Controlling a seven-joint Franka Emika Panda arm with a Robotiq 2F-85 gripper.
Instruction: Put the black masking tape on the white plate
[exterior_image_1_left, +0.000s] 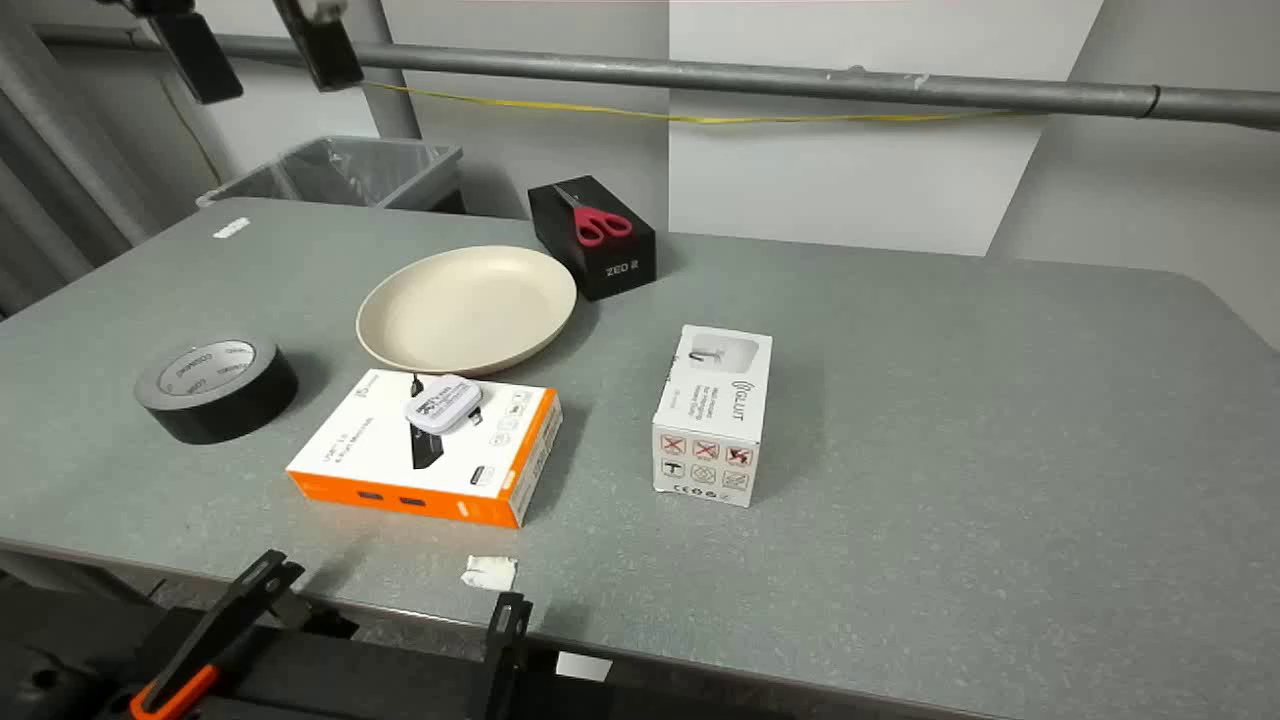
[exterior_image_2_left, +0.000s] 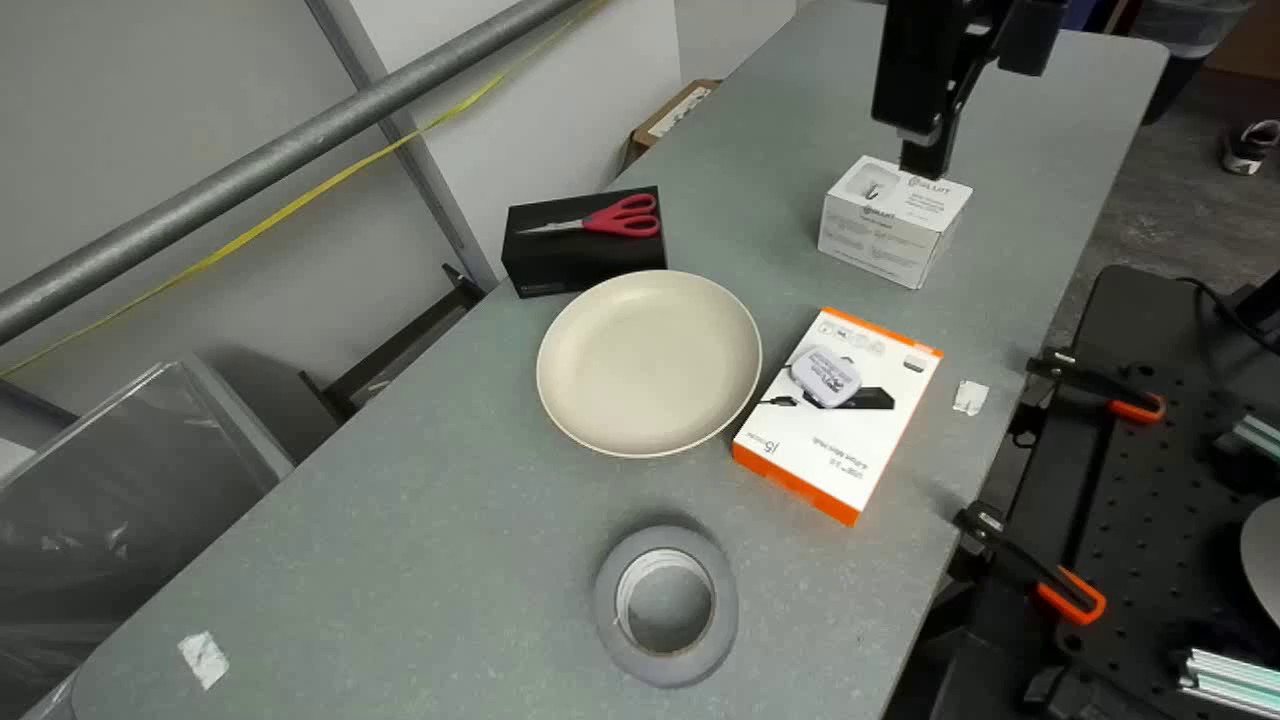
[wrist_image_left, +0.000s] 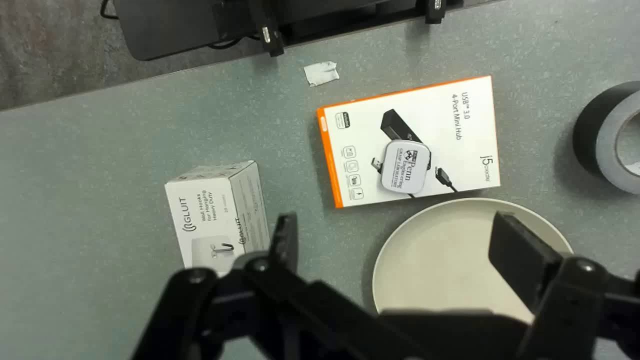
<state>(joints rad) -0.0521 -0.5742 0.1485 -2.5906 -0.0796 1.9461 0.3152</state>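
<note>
Tool (exterior_image_1_left: 280, 88) high above counter (exterior_image_1_left: 950, 480), fingers spread wide apart. Black tape (exterior_image_1_left: 230, 405) flat on counter, near white plate (exterior_image_2_left: 648, 365), apart from it. Orange-edged box (wrist_image_left: 367, 150) just beside plate, little white case (wrist_image_left: 406, 166) on top. Red scissors (exterior_image_2_left: 600, 221) on black box (exterior_image_2_left: 580, 262) near plate. White box (exterior_image_1_left: 708, 412) well apart from tape.

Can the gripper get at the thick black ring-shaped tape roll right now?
Probably yes: the open black two-fingered gripper holds nothing, nothing lies on the thick black tape roll, and the nearby white-and-orange cardboard box stands apart from it.
</note>
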